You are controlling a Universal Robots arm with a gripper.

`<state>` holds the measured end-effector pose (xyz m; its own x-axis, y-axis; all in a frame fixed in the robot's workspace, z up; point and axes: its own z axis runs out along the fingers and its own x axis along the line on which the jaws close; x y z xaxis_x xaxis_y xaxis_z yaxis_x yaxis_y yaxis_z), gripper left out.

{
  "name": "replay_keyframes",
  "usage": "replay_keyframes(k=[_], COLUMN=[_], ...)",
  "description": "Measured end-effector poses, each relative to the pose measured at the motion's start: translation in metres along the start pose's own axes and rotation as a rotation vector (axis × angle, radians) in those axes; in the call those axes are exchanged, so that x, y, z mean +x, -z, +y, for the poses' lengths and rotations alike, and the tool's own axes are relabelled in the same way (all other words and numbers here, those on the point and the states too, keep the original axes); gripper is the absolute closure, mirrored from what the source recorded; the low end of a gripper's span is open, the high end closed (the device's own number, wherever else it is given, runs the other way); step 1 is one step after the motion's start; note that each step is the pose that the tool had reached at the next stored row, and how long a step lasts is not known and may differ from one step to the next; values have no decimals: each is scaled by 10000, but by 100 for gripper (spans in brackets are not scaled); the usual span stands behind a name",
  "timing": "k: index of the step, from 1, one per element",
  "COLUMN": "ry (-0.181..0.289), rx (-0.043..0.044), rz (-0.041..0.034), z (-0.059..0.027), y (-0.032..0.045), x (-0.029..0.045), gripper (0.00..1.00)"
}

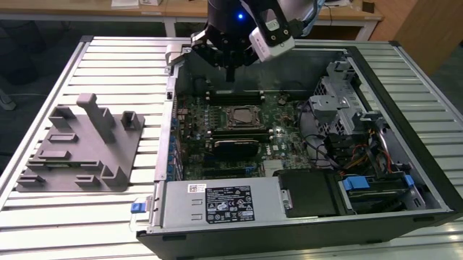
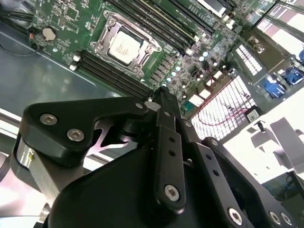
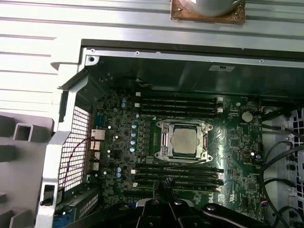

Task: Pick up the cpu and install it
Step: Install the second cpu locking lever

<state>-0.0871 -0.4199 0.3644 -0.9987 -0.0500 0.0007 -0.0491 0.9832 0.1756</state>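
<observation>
- The gripper [image 1: 230,76] hangs over the far part of the open computer case [image 1: 434,184], inside its walls; free air surrounds the clenched, empty fingers [image 2: 164,102].
- The case lies on a slatted metal table [image 1: 87,216]; a grey tray [image 1: 79,157] with upright posts sits at the exterior view's left — wooden desks stand beyond.
- The cpu [image 1: 241,115] sits in the socket [image 3: 165,141] of the green motherboard [image 1: 285,146], below the fingertips and well apart from them — nearer the camera in the exterior view.

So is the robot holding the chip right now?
No, the chip sits in the socket on the green board, and the gripper hangs shut above it with nothing in it.
</observation>
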Motion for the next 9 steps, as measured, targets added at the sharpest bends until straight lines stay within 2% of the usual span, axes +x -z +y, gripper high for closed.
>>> replay_keyframes(k=[9], ry=[0], rx=[2], rz=[1], z=[-6], y=[-30], x=[0], gripper=[89])
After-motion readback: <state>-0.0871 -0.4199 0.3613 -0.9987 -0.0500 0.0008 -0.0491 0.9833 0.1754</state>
